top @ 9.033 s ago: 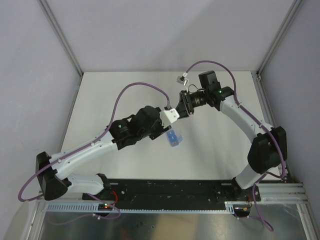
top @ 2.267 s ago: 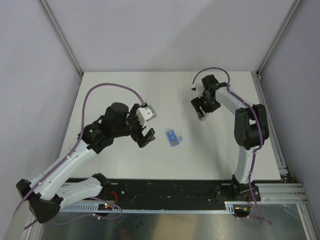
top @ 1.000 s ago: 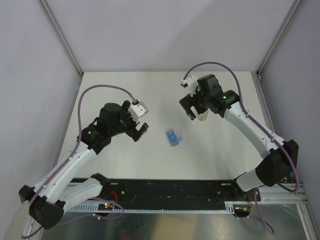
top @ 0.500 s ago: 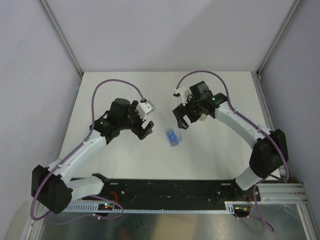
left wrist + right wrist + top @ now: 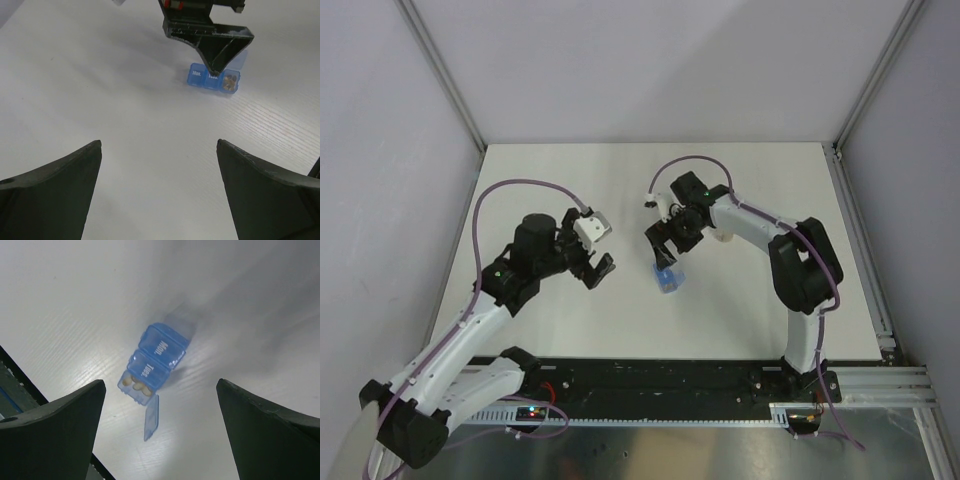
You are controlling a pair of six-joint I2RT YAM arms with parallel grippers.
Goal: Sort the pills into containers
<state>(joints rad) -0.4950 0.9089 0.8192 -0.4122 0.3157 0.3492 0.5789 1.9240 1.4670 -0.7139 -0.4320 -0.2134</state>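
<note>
both gaping, left pincer [image 5: 598, 268] aside, right pincer [image 5: 663, 250] over containers [image 5: 667, 281], far from table [image 5: 560, 175] edges

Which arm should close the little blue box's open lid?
Right, probably. The right gripper hangs open close over the containers, whose end lid is flipped open, pills showing. The left gripper, also open, sits farther off to the side.

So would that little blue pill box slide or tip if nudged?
Probably slide: the pill box lies flat on the smooth table. It looks light, thin plastic. Its open lid seems flimsy, and a jolt might spill the pills.
</note>
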